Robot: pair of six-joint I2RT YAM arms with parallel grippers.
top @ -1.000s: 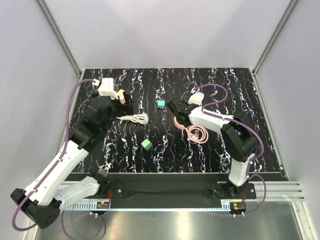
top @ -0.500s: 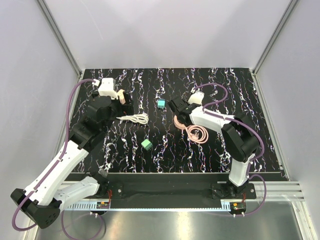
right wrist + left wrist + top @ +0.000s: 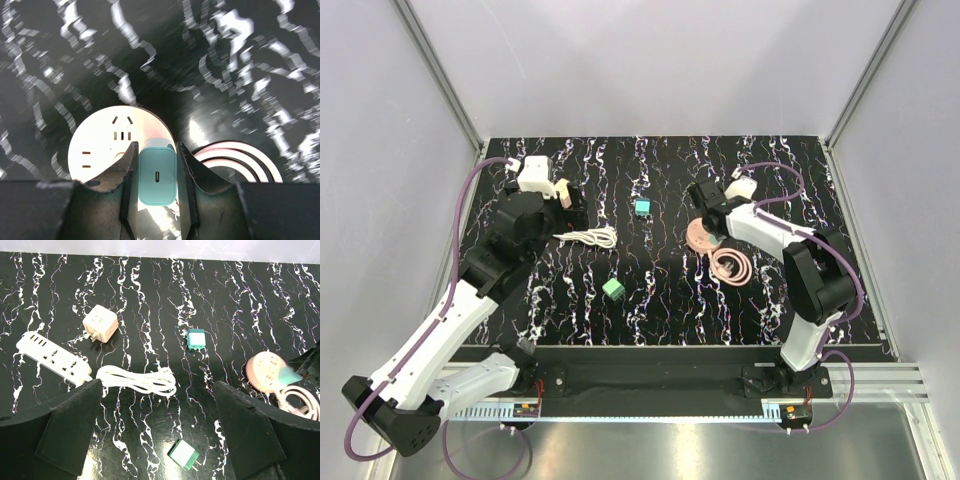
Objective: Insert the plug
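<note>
My right gripper [image 3: 156,172] is shut on a teal plug [image 3: 157,175], its USB-C port facing the camera. It holds the plug right over the right part of the round pink socket [image 3: 102,147]; the prongs are hidden. In the top view the right gripper [image 3: 706,207] stands at the far edge of the socket [image 3: 701,238]. The left wrist view shows the socket [image 3: 266,371] with the teal plug [image 3: 288,374] at its right edge. My left gripper [image 3: 157,440] is open and empty, high above the table, also seen in the top view [image 3: 570,205].
The socket's pink cable coil [image 3: 732,265] lies beside it. A second teal plug [image 3: 196,339], a green plug [image 3: 183,455], a coiled white cable [image 3: 137,380], a white power strip [image 3: 52,355] and a cube adapter [image 3: 100,323] lie on the black marbled table [image 3: 650,320].
My right gripper has moved right and farther back with the teal plug. The pink socket and its cable coil have shifted right with it. The left arm has not moved.
</note>
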